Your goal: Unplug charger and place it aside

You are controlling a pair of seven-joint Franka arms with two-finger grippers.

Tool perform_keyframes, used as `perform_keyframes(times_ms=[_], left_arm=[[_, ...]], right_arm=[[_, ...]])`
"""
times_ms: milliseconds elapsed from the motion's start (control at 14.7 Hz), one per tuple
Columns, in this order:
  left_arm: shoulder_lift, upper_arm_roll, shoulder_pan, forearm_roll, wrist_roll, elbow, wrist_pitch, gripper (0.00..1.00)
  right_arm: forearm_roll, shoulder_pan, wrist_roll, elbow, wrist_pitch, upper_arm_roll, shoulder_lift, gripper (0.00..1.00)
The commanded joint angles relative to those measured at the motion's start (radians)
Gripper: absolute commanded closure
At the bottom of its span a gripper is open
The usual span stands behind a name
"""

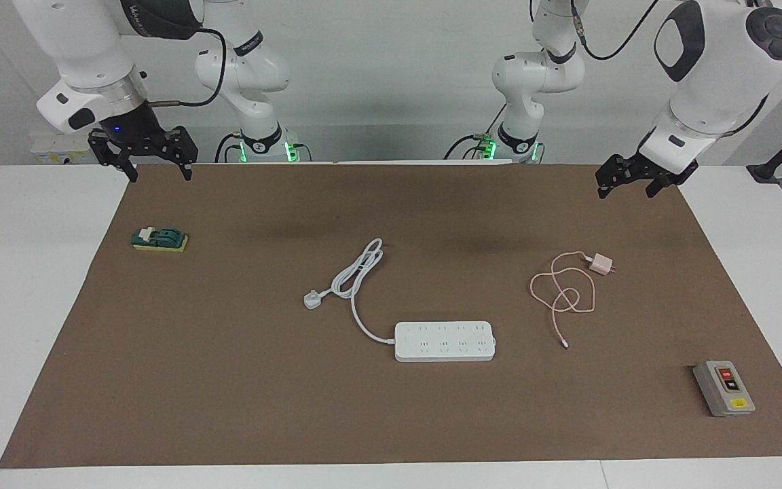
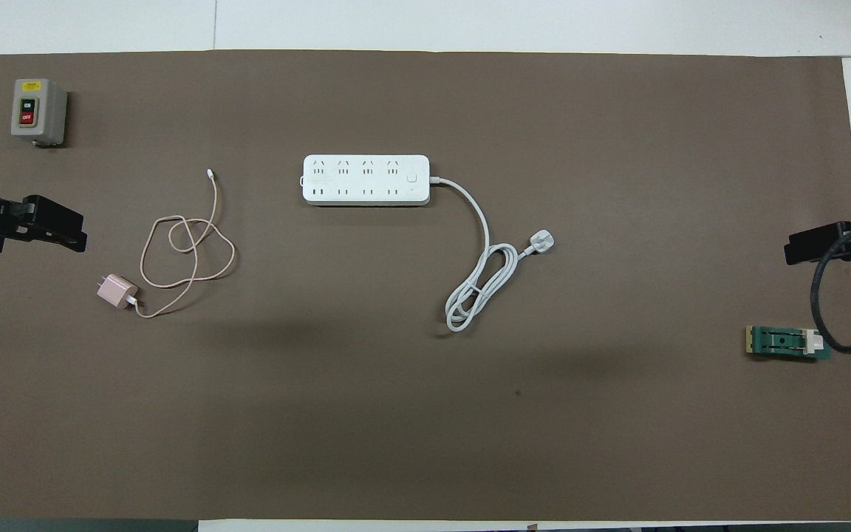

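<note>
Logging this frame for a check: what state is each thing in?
charger: unplugged, lying on the mat, cable looped
power strip: sockets empty, own plug loose
left gripper: open, empty
right gripper: open, empty

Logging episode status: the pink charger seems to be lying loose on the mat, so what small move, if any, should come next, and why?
Probably none beyond parking the arms. The charger lies apart from the power strip, toward the left arm's end and nearer the robots, with no socket occupied. The left gripper and right gripper hang open and empty at the mat's ends.
</note>
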Motion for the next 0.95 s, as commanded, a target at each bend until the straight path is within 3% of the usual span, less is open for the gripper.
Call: perform_keyframes(times_ms=[0,886], left_arm=[[-0.004,-0.002,-0.003,0.003,-0.025,0.004,0.027,0.0],[-0.016,-0.002,-0.004,-0.006,-0.019,-0.003,0.086,0.0]], right_arm=[[0.027,0.008,0.019,-0.027,-0.002,0.004,-0.026,0.0],[0.033,0.008,0.016,-0.024,-0.002,0.004,-0.024,0.0]])
